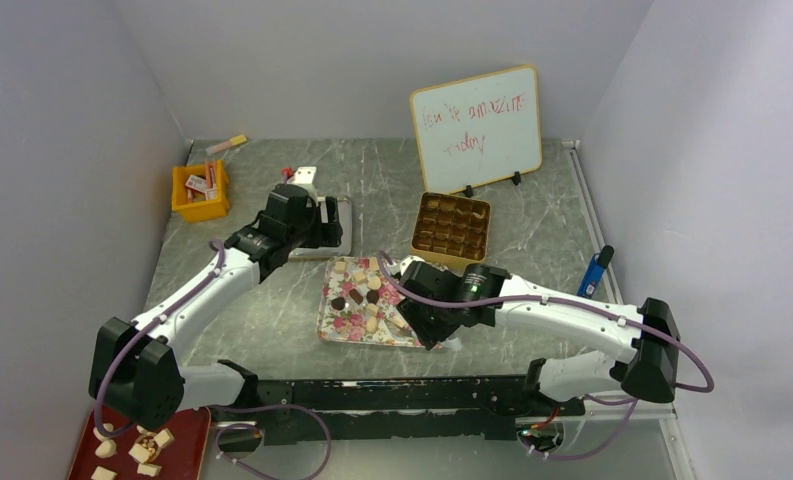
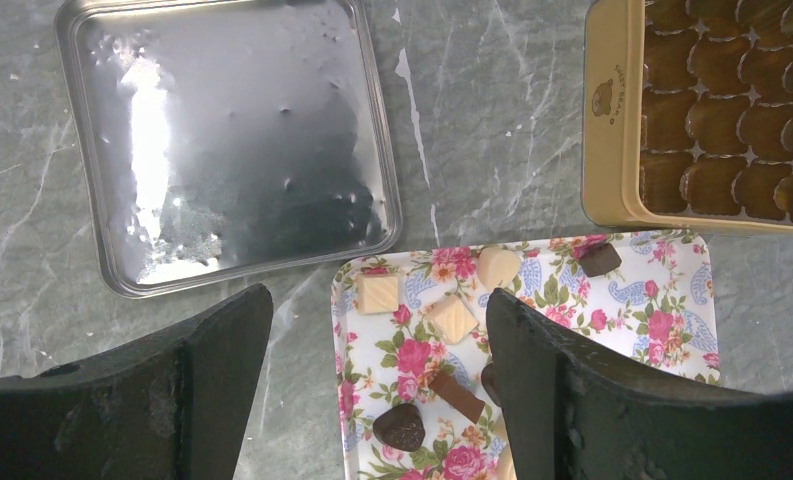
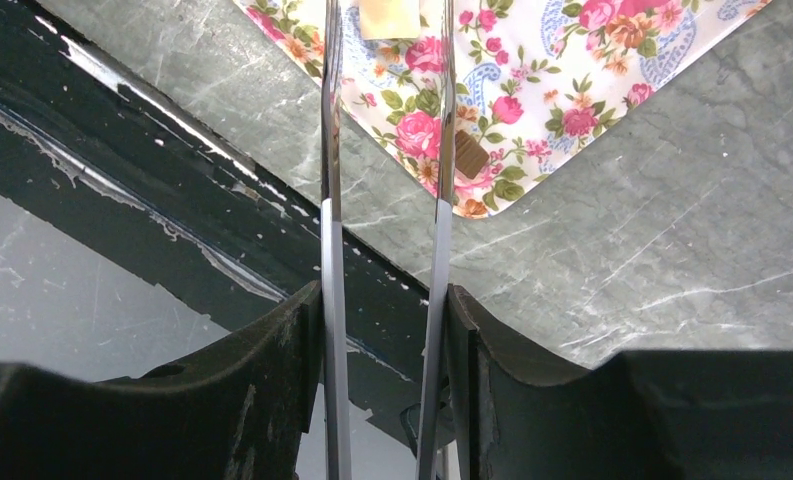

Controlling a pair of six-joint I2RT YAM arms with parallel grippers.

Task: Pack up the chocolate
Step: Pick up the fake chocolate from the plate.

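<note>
Plain grey walls (image 1: 322, 60) enclose a grey-green marbled table (image 1: 272, 330) under even light.

Both arms are rocking the same look: the left arm (image 1: 207, 290) and right arm (image 1: 572, 315) are wearing glossy white shells on the long links, with chunky black blocks (image 1: 137, 365) sitting at the joints. A thin purple cable (image 1: 532, 298) is running along each one. The right wrist is showing a tiny green glow (image 1: 469, 287). The left gripper (image 2: 377, 300) and right gripper (image 3: 384, 292) are sporting matte black, wedge-shaped, scuffed fingers (image 2: 172, 400). A black rail (image 1: 392, 392) is joining the bases.
</note>
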